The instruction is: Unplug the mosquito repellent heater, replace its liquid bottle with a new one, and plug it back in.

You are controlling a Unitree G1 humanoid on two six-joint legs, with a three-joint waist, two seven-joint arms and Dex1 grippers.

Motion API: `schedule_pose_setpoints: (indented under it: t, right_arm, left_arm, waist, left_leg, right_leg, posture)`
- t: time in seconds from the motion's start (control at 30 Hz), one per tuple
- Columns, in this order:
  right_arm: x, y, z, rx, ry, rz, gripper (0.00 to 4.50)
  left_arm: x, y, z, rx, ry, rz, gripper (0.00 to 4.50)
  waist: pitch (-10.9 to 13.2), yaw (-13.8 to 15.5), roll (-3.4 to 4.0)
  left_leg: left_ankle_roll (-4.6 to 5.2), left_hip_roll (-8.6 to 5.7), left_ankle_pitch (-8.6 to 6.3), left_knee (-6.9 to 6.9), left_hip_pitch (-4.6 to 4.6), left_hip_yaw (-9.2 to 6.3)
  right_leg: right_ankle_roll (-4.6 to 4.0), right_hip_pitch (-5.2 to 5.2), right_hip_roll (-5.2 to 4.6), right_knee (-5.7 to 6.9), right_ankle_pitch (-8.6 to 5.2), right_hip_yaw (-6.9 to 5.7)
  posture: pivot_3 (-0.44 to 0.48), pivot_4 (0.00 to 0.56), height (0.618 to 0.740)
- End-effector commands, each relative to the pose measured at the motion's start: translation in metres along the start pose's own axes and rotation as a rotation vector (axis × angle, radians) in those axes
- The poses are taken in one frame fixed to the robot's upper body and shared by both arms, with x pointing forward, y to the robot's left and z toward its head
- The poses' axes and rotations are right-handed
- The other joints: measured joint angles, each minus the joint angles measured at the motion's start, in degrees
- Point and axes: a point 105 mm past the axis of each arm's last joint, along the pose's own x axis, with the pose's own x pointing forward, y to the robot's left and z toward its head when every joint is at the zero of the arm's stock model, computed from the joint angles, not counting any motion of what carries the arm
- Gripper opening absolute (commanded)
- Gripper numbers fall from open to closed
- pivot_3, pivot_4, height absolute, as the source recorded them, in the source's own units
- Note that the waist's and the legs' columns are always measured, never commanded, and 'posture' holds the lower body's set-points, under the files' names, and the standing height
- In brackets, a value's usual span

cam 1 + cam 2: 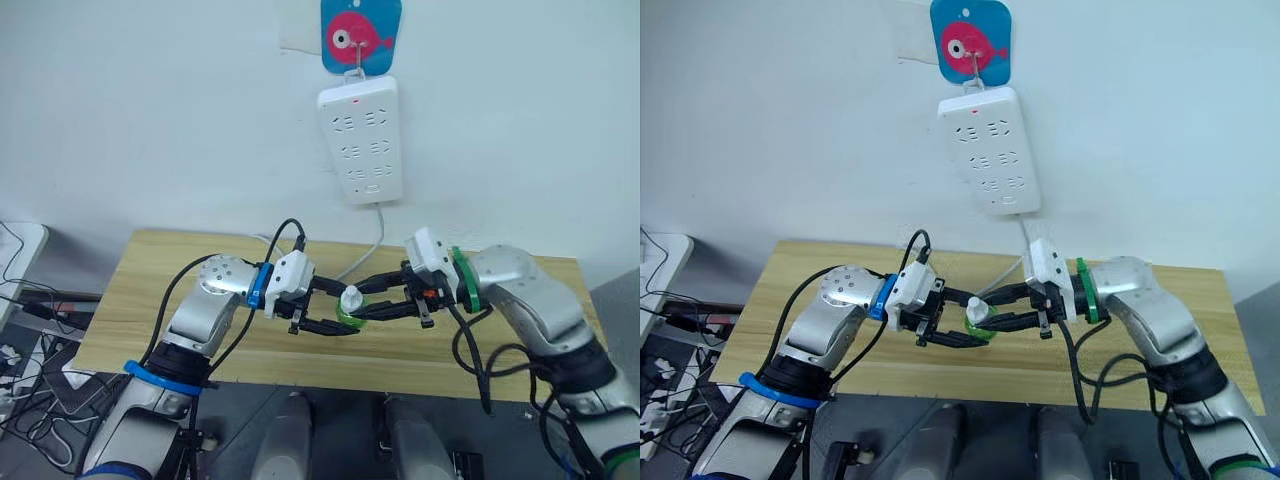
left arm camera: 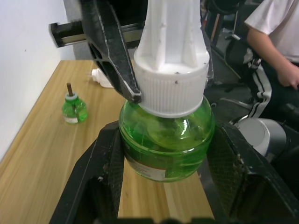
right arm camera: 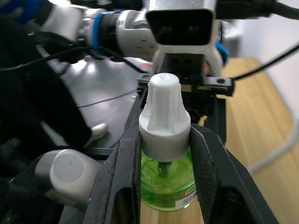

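A long white power strip hangs on the far wall above a wooden table, with nothing plugged into it. Over the table's middle the two arms meet. The left gripper is closed around the green belly of a bottle, fingers pressed to both sides. The right gripper is opening at the bottle's white cap, its fingers beside the ribbed ring.

A second, uncapped green bottle with a bare wick stands on the table in the left wrist view, and something white lies just beyond it; this may be the heater, but I cannot tell for sure.

The step in hand looks like uncapping the new bottle. Next, the right gripper should grip, twist and pull the cap away while the left holds the bottle steady and upright so no liquid spills. After that the bottle must go into the heater.
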Motion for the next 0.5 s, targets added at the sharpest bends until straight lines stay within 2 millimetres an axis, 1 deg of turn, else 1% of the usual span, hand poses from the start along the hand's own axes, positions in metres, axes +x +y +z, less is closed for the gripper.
schedule_pose_setpoints:
  t: [0.03,0.07,0.13,0.2,0.27,0.3,0.33,0.4,0.5]
  right_arm:
    - [-0.021,-0.011,0.011,-0.017,-0.013,-0.09,2.07]
    - [-0.028,-0.008,0.01,-0.007,-0.006,-0.111,2.48]
    - [-0.04,0.001,0.008,0.017,0.007,-0.151,3.14]
    - [-0.05,0.014,0.008,0.052,0.012,-0.209,3.83]
    - [-0.055,0.027,0.008,0.078,0.011,-0.271,4.48]
    - [-0.054,0.032,0.008,0.082,0.012,-0.298,4.48]
    - [-0.05,0.034,0.008,0.082,-0.001,-0.363,4.48]
    - [-0.04,0.034,0.009,0.093,-0.027,-0.49,4.48]
    - [-0.024,0.032,0.01,0.095,-0.063,-0.617,4.48]
  left_arm:
    - [0.001,0.003,0.002,0.057,0.015,0.007,2.21]
    - [0.001,0.006,0.002,0.056,0.014,0.031,2.21]
    - [0.001,0.011,0.002,0.056,0.01,0.066,2.21]
    - [0.003,0.015,0.002,0.049,-0.003,0.107,2.21]
    - [0.004,0.019,0.001,0.04,-0.015,0.149,2.21]
    - [0.004,0.022,0.001,0.033,-0.022,0.169,2.21]
    - [0.005,0.025,0.0,0.022,-0.029,0.198,2.21]
    - [0.007,0.029,-0.001,0.008,-0.041,0.241,2.21]
    - [0.01,0.032,-0.002,-0.006,-0.046,0.283,2.21]
  waist:
    - [0.0,0.4,-0.01]
    - [0.0,0.7,-0.01]
    - [0.0,1.8,-0.04]
    - [0.0,2.8,-0.03]
    - [-0.1,3.3,-0.05]
    - [-0.1,3.4,-0.04]
    - [-0.1,3.3,-0.05]
    - [-0.2,3.2,-0.07]
    - [-0.4,2.8,-0.03]
  left_leg:
    - [-0.01,0.0,0.01,0.01,-0.02,-0.02]
    - [-0.03,-0.02,0.02,0.02,-0.03,-0.02]
    - [-0.04,-0.06,0.02,0.02,-0.04,-0.01]
    - [-0.03,-0.04,0.01,0.02,-0.09,-0.02]
    - [-0.03,-0.04,0.01,0.01,-0.11,-0.02]
    - [-0.02,-0.01,0.0,0.02,-0.12,-0.02]
    - [-0.01,-0.03,0.0,0.02,-0.15,-0.01]
    - [0.01,0.0,-0.01,0.03,-0.1,0.05]
    - [0.01,0.04,-0.01,0.01,-0.03,0.09]
  right_leg:
    - [0.0,0.0,-0.01,-0.01,0.0,-0.02]
    - [0.0,0.0,-0.04,-0.01,0.0,-0.02]
    - [0.0,0.0,-0.07,-0.06,0.0,-0.01]
    - [0.0,-0.01,-0.07,-0.14,0.0,-0.04]
    - [0.0,-0.03,-0.07,-0.14,0.0,-0.04]
    - [0.0,-0.04,-0.04,-0.14,0.0,-0.04]
    - [0.0,-0.06,-0.05,-0.1,0.01,-0.01]
    - [0.0,-0.08,-0.04,0.0,0.01,0.06]
    - [0.0,-0.08,0.05,0.07,0.0,0.12]
  posture:
    - [0.316,0.218,0.74]
    - [0.316,0.218,0.74]
    - [0.315,0.218,0.74]
    - [0.291,0.219,0.74]
    - [0.279,0.222,0.74]
    - [0.271,0.223,0.74]
    - [0.268,0.222,0.74]
    - [0.269,0.221,0.74]
    - [0.274,0.217,0.74]
